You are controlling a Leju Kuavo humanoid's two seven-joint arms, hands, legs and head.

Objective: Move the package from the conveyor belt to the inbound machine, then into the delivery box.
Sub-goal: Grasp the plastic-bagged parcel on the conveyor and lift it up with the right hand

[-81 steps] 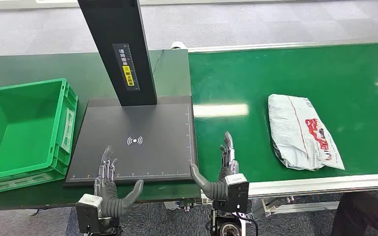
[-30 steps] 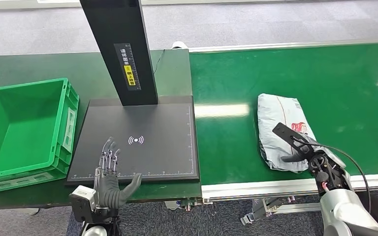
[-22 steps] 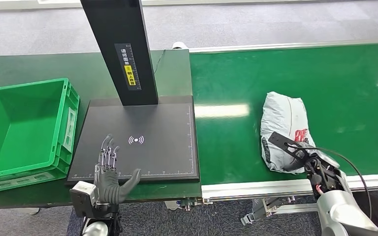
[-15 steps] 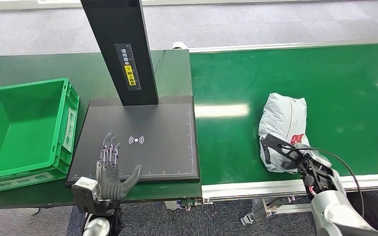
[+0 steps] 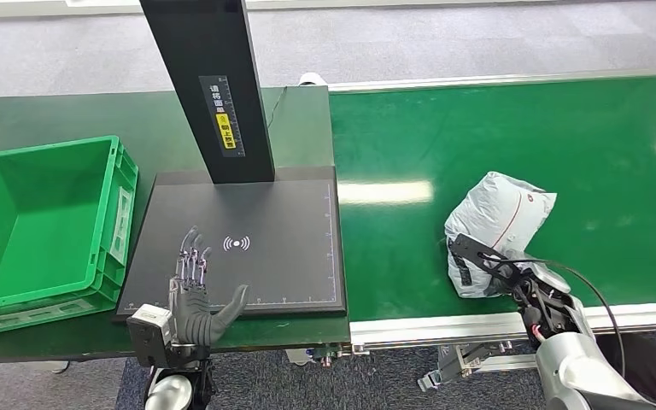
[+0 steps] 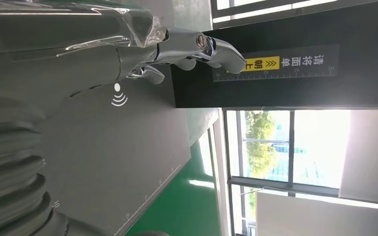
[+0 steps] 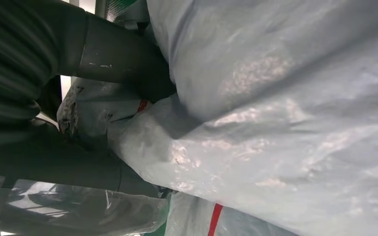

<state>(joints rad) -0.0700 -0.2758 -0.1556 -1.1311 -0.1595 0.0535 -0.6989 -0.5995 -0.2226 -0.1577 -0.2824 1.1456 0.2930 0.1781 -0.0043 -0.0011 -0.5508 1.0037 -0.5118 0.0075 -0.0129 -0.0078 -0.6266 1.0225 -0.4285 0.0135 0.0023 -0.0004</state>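
Package handling comes second to the left hand (image 5: pixel 192 301), which hovers over the inbound machine (image 5: pixel 248 248) with fingers spread, holding nothing. On the conveyor belt (image 5: pixel 410 256) the grey poly package (image 5: pixel 495 224) looks soft, light and slippery; bunched film gives the best hold. The right hand (image 5: pixel 500 272) grips its near end, crumpling it.

The right hand (image 5: pixel 512 275) covers the near end of the package (image 5: pixel 494 226), so you cannot read its fingers there (the right wrist view is too close and dark to tell). The scanner post (image 5: pixel 209 85) is cut off by the top edge.
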